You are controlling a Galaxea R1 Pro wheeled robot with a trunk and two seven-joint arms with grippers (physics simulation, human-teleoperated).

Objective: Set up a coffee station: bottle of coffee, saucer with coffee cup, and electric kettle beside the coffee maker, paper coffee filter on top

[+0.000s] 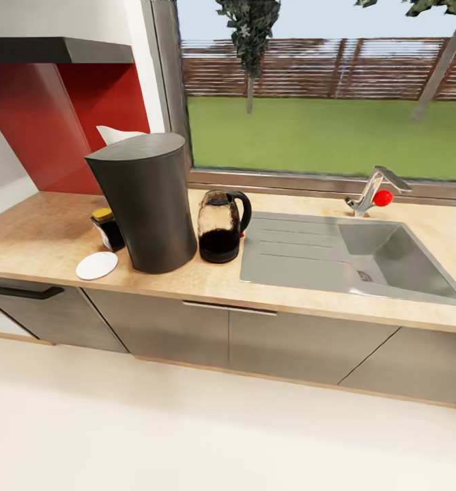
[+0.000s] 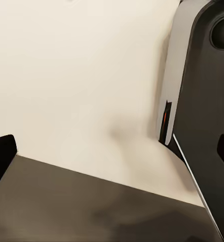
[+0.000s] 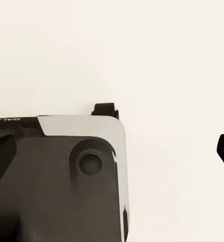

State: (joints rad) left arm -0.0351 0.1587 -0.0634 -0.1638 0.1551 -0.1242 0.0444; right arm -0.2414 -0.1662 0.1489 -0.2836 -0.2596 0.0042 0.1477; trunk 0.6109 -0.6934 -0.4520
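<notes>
Tall matte-black tapered coffee maker [image 1: 146,201] on wood-grain worktop [image 1: 44,232], glass electric kettle [image 1: 221,226] touching its right; round white saucer [image 1: 97,265] & dark bottle of coffee [image 1: 108,228] left. Both arms' fingers apart.

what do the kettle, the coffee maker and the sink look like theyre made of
The small electric kettle with a black handle looks like clear glass on a black plastic base: the worktop shows through its wall. The tall dark grey coffee maker seems matte plastic, with no sharp reflections. The grey sink with drainboard looks like brushed steel or a composite; the render leaves that open.
</notes>
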